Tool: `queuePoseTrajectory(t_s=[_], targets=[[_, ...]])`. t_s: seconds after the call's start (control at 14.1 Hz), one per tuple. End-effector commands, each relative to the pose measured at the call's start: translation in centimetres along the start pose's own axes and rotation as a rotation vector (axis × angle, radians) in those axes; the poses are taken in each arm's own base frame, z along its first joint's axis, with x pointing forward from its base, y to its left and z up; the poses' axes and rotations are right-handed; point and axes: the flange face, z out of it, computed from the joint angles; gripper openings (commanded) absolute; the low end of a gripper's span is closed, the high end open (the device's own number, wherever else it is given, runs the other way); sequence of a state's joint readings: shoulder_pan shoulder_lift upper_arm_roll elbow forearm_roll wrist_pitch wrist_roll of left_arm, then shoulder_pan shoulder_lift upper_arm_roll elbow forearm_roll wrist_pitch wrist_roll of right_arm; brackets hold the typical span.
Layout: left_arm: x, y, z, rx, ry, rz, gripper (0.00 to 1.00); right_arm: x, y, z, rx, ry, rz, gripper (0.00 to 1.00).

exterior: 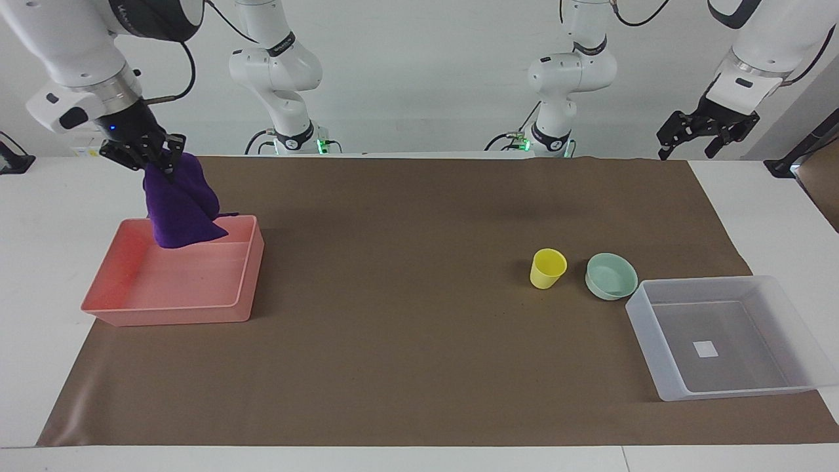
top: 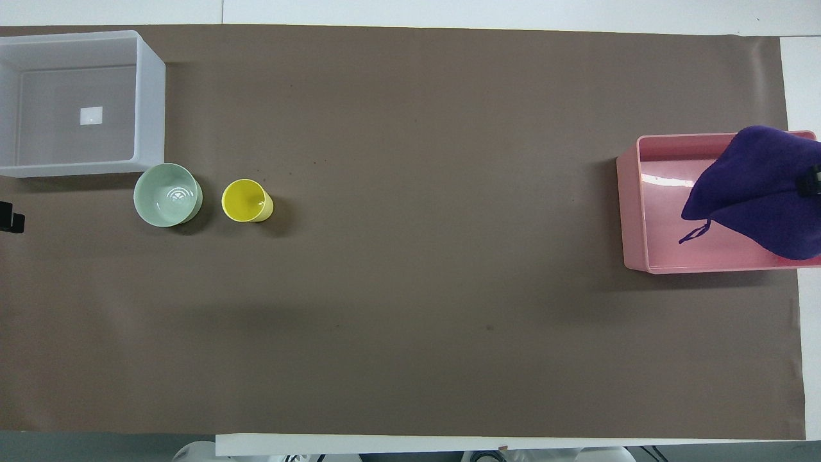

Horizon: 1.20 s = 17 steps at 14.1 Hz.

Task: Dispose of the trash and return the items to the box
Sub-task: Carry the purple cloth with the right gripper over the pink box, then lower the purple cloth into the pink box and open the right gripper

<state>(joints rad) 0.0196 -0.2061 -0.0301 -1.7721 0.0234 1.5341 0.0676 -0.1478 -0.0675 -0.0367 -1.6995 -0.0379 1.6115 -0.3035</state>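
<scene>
My right gripper point(exterior: 160, 160) is shut on the top of the purple rag point(exterior: 178, 210), which hangs over the pink tray point(exterior: 170, 313) at the right arm's end of the table. In the overhead view the rag point(top: 757, 186) covers part of the tray point(top: 632, 212). The yellow cup point(exterior: 547, 269) and the mint-green bowl point(exterior: 611, 276) stand side by side on the brown mat, next to the translucent box point(exterior: 662, 367), which holds nothing. My left gripper point(exterior: 698, 141) waits open, raised over the table's edge at the left arm's end.
A brown mat point(exterior: 419, 341) covers most of the white table. The cup point(top: 244, 200) and bowl point(top: 167, 194) sit nearer to the robots than the box point(top: 151, 102). Nothing lies on the mat between the cup and the pink tray.
</scene>
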Motion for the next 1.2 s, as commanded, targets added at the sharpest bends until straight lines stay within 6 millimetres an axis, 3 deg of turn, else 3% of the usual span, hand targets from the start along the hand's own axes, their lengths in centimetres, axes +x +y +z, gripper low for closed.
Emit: queuePoseTrajectory(t_s=[0.0, 0.14, 0.35, 0.71, 1.13], targets=[[-0.2, -0.2, -0.6, 0.016, -0.009, 0.007, 1.0, -1.1, 2.2, 3.9, -0.008, -0.011, -0.011, 0.0], [-0.2, -0.2, -0.6, 0.016, -0.009, 0.007, 1.0, -1.6, 3.7, 5.5, -0.001, -0.031, 0.012, 0.0], [-0.3, -0.2, -0.6, 0.016, -0.009, 0.005, 1.0, -2.2, 3.7, 7.8, 0.002, -0.057, 0.011, 0.01], [-0.3, -0.2, -0.6, 0.016, -0.009, 0.005, 1.0, -2.3, 3.2, 8.3, -0.007, -0.051, 0.001, 0.01], [-0.2, -0.2, -0.6, 0.016, -0.009, 0.007, 1.0, -2.6, 4.8, 8.9, -0.004, -0.056, 0.029, 0.01]])
